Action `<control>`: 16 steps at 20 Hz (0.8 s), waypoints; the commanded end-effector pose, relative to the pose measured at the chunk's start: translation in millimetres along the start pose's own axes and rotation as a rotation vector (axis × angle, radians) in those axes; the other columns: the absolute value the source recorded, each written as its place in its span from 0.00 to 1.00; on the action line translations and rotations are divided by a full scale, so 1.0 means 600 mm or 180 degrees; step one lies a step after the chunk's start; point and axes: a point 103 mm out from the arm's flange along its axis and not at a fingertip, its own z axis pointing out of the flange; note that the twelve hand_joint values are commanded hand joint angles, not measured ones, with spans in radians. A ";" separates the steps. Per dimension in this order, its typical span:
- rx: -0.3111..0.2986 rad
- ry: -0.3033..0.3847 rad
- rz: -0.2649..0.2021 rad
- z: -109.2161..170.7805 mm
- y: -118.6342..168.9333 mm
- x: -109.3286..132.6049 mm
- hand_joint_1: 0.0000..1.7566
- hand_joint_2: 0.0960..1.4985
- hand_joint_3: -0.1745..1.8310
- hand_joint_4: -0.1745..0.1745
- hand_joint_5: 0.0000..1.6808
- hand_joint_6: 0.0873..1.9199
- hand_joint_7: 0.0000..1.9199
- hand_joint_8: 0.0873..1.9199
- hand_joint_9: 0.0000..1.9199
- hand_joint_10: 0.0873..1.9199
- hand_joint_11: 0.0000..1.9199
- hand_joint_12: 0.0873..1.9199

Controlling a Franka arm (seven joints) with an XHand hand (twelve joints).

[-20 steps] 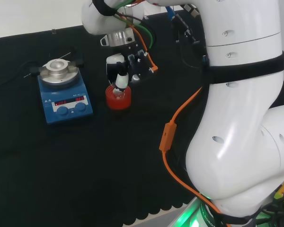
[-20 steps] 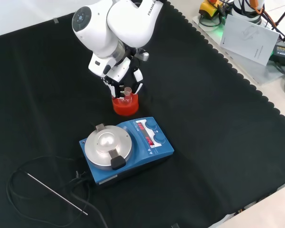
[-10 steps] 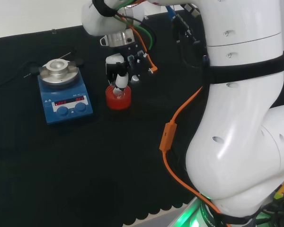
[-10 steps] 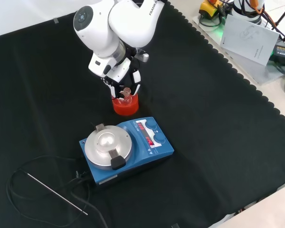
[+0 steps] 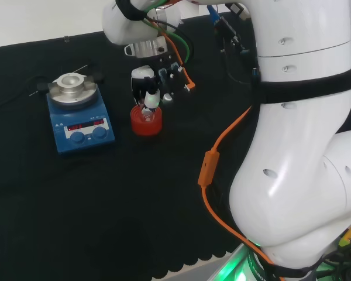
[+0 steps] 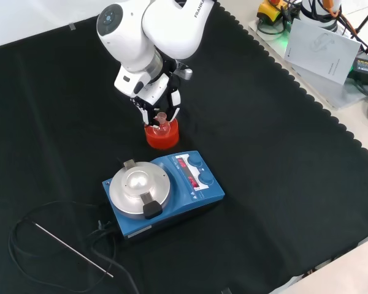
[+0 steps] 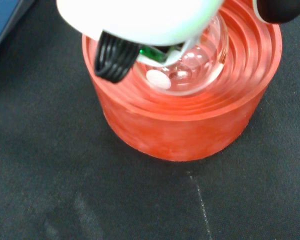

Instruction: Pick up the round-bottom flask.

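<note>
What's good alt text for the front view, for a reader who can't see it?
A robot hand reaches down with fingers around the neck of a clear flask sitting in a red stand on black cloth. A blue hotplate stands just in front.

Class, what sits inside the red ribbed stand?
A clear round-bottom flask rests in the red stand, holding a small white pill-shaped piece. The robot hand covers the flask's neck.

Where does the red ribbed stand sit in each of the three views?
Head view: red ribbed stand left of centre, right of the blue stirrer plate, under the hand.
Front view: stand above centre, just beyond the stirrer plate.
Wrist view: stand close up, the flask seated in it.
Shared landmark: the flask in the stand.
</note>
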 end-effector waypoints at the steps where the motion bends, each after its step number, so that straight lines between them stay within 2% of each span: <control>1: -0.0070 -0.0003 0.0021 -0.006 -0.002 0.003 0.76 0.31 0.52 0.00 0.71 0.36 0.74 0.31 0.88 0.12 0.81 0.40; 16: -0.0117 -0.0034 0.0023 -0.016 -0.012 0.006 0.76 0.29 0.56 0.00 0.71 0.38 0.75 0.33 0.90 0.11 0.82 0.39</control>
